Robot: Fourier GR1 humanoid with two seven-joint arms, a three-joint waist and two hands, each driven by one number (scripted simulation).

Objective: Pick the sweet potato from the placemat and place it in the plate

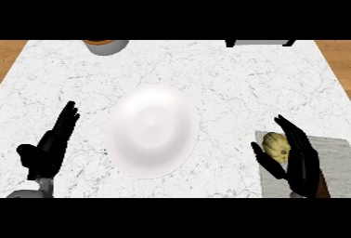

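Observation:
A pale yellow sweet potato lies on the grey placemat at the lower right of the counter. My right hand stands over the placemat with straight fingers, its thumb left of the sweet potato and its fingers right of it, partly covering it. The white plate sits in the middle of the counter and holds nothing. At the lower left, my left hand rests open, fingers pointing up, apart from the plate.
A grey bowl with an orange inside sits at the counter's far edge, left of centre. A dark-framed object shows at the far right edge. Wooden floor flanks the white marble counter.

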